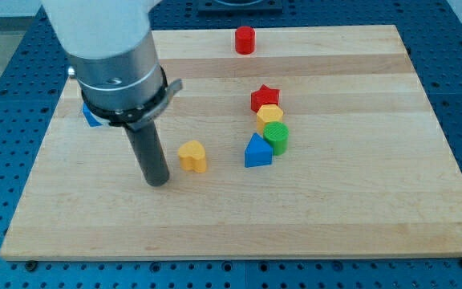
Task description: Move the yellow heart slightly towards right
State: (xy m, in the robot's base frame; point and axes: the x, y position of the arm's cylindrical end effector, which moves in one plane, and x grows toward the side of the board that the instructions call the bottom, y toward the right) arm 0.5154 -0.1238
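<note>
The yellow heart [192, 156] lies on the wooden board [351, 209], a little left of the board's middle. My tip [158, 183] rests on the board just left of the heart and slightly lower in the view, with a small gap between them. The dark rod rises from the tip to the arm's grey and white body at the view's top left.
A red star [265, 98], a yellow block [269, 115], a green cylinder [277, 136] and a blue triangle [257, 151] cluster right of the heart. A red cylinder [245, 39] stands near the top edge. A blue block [91, 117] is partly hidden behind the arm at the left.
</note>
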